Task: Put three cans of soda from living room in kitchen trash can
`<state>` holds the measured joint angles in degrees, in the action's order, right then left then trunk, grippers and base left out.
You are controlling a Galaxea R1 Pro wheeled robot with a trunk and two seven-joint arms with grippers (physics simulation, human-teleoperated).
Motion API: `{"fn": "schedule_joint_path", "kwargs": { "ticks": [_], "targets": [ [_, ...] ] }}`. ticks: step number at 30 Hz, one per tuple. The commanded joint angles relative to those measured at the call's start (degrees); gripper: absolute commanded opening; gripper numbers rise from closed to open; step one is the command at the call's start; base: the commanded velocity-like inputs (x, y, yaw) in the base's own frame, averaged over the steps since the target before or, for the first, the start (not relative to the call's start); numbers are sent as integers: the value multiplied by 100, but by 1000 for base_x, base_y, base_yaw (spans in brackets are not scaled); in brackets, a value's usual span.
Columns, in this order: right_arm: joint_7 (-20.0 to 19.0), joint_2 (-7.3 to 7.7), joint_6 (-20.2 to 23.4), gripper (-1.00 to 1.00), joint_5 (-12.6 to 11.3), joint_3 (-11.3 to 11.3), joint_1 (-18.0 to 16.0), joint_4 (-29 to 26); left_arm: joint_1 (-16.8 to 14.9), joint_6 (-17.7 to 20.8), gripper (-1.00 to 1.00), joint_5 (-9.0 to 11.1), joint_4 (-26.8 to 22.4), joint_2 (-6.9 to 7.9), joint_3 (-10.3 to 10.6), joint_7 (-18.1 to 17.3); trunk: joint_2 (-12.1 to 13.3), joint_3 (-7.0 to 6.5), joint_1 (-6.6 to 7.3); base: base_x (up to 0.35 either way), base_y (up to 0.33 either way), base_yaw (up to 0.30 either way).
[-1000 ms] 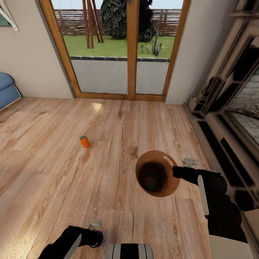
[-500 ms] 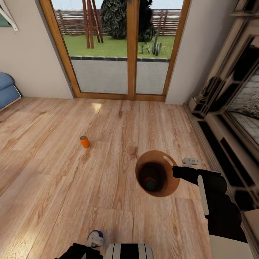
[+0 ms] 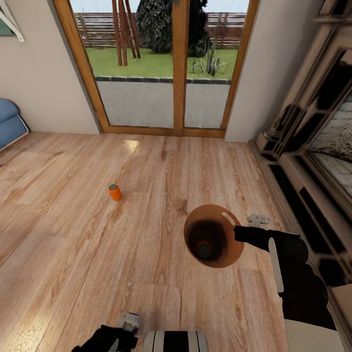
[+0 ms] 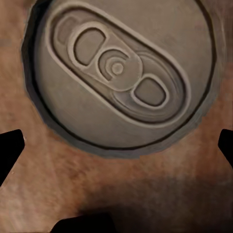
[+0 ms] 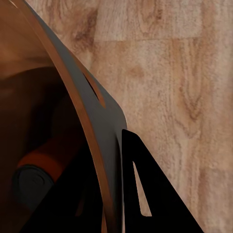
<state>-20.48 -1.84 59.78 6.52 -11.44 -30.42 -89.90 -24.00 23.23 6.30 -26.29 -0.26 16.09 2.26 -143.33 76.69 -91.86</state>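
An orange can of soda stands upright on the wood floor at mid left. My right gripper is shut on the rim of the brown tash can, which tilts toward me. A second orange can lies inside it, its side showing in the right wrist view, where one finger presses the bin's outer wall. My left gripper hangs open at the bottom edge over the dark blue can. The left wrist view looks straight down on that can's grey top, with the gripper spread wide.
Wood-framed glass doors close the far wall. A carved fireplace surround runs along the right. A blue sofa corner shows at the left edge. My own base sits at the bottom centre.
My left arm has swung from the left to come in from below. Its gripper now sits over the blue can's top. The right arm and the bin have not moved.
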Motion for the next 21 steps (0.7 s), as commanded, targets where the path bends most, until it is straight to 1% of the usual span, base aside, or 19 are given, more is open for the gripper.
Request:
{"fn": "schedule_joint_path", "kwargs": {
  "ticks": [1, 3, 9, 11, 17, 21],
  "targets": [
    [-43, -2, 22, -100, -160, 4, 0, -1, 1, 25, 100, 3, -80, 0, 0, 126, 0, 0, 1, 0, 0, 0],
    [-44, -1, 22, -100, -160, 8, -1, -1, 1, 49, 100, 3, -172, -1, 0, 199, 0, 0, 1, 0, 0, 0],
    [-44, -4, 22, -100, -160, 10, 1, -1, -3, 74, 100, 1, -307, -1, -2, 262, 0, 0, 1, 0, 0, 0],
    [-44, -5, 22, -100, -160, 10, 1, -1, -60, 76, 100, 3, -326, -13, -8, 274, 0, 0, 1, 0, 0, 0],
    [-44, -4, 22, -100, -160, 10, 0, -1, -110, 52, 100, -3, -314, -143, -8, 275, 0, 0, 1, 0, 0, 0],
    [-44, -1, 22, -100, -160, 10, 0, -1, -249, 12, 100, 7, -193, -196, -9, 275, 0, 0, 1, 0, 0, 0]
  ]
}}
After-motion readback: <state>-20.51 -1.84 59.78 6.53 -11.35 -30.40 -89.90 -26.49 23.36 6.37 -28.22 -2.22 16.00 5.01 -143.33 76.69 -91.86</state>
